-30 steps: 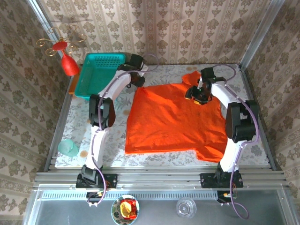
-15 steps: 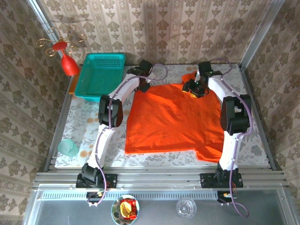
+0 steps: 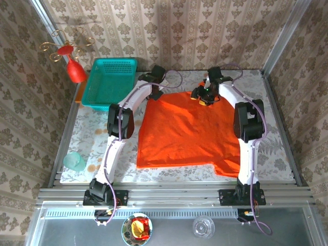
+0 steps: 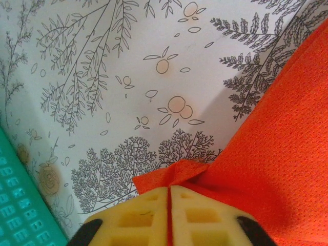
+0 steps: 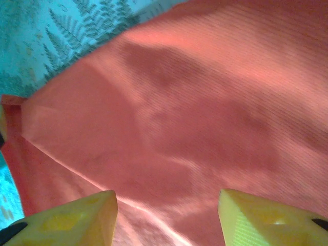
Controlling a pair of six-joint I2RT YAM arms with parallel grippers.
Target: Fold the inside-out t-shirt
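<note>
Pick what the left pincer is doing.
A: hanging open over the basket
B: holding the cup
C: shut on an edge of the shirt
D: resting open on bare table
C: in the left wrist view the left pincer has its jaws pressed together, with a fold of the shirt pinched between them.

A teal plastic basket point(image 3: 109, 80) with perforated sides sits at the far left corner of the table, and its edge also appears at the lower left of the left wrist view point(image 4: 20, 205). The tablecloth point(image 3: 87, 133) is white, printed with leaves, trees and small orange fruit. A glossy red ornament point(image 3: 76, 72) with gold wire curls hangs against the patterned wallpaper point(image 3: 205, 31), left of the basket. A pale green cup point(image 3: 75, 161) stands at the table's left edge. Below the metal rail point(image 3: 174, 195), a bowl point(image 3: 137, 228) with yellow and red contents sits well apart from a clear glass piece point(image 3: 203, 227).
</note>
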